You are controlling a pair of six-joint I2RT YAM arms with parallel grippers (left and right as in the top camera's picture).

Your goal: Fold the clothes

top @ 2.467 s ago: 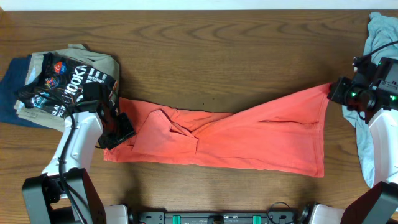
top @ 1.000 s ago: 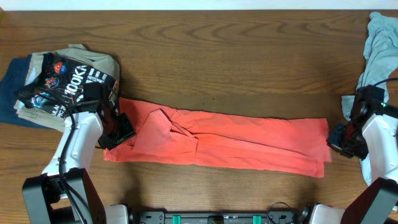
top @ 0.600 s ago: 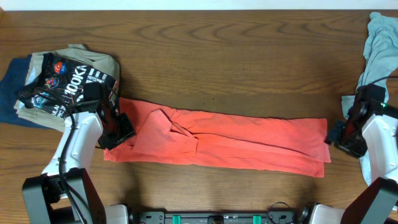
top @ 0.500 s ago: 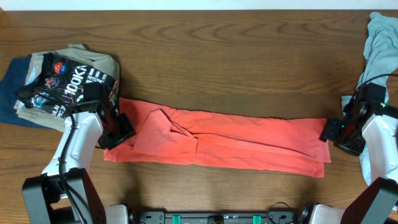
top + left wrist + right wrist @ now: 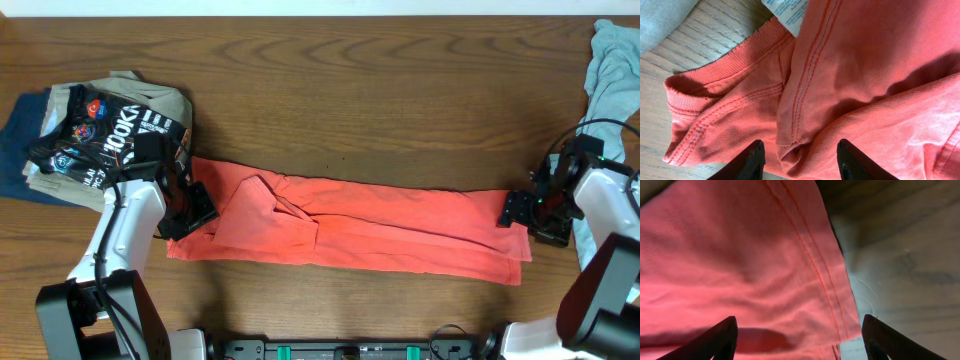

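Now that the right gripper (image 5: pixel 514 211) has let go, its fingers (image 5: pixel 726 340) spread wide, the shirt (image 5: pixel 380 235) lies flat as a long band across the near half of the bench (image 5: pixel 350 90). That suggests one lengthwise fold is laid and the crosswise folds remain. The left gripper (image 5: pixel 195 208) straddles a fold at the collar end; whether it pinches cannot be told. Beyond, a pile (image 5: pixel 100 130) sits at left.
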